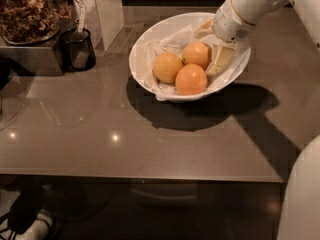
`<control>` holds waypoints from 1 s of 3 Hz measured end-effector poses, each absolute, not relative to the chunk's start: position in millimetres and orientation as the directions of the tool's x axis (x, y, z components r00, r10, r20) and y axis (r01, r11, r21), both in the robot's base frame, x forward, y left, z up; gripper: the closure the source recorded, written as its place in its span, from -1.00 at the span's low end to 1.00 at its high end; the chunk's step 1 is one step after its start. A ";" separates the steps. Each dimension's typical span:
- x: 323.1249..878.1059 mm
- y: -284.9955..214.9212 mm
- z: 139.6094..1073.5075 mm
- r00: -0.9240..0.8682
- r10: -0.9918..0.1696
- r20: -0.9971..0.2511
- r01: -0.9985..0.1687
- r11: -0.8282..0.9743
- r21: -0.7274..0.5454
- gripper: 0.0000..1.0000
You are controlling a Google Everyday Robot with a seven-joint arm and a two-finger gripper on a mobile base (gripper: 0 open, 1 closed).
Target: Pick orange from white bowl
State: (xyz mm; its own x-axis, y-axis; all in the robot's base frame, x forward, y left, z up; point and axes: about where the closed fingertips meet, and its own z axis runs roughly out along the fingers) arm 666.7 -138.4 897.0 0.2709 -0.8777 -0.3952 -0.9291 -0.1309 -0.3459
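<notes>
So the gripper [207, 53] is down inside the white bowl [161, 26], on its right side, coming in at an angle from the upper right. Its two cream fingers [221, 61] are spread apart, not clamped on anything, one above and one below the right edge of the orange [195, 54]. That orange sits toward the back of the bowl on the crinkled lining [150, 54], touching or nearly touching both neighbours: the redder orange [191, 79] in front and the paler orange [167, 66] to the left.

My guess is the side approach is on purpose. The other two fruits block the front and left, so the right flank is a free way in, and the slanted rim is low enough there for the wrist to clear it. Looks like the reach is basically done and the squeeze is next. The skin is smooth and round, so an off-centre pinch could pop it out sideways into the others. The bowl rests on the grey counter [100, 134], well apart from the black cup [78, 49] at the back left.
</notes>
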 end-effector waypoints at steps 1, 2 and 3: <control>666.2 -137.5 896.9 0.268 -0.876 -0.400 -0.931 -0.129 -0.341 -0.50; 665.8 -136.4 893.7 0.263 -0.874 -0.409 -0.935 -0.127 -0.330 -0.50; 666.0 -135.0 890.0 0.258 -0.872 -0.416 -0.939 -0.125 -0.320 -0.48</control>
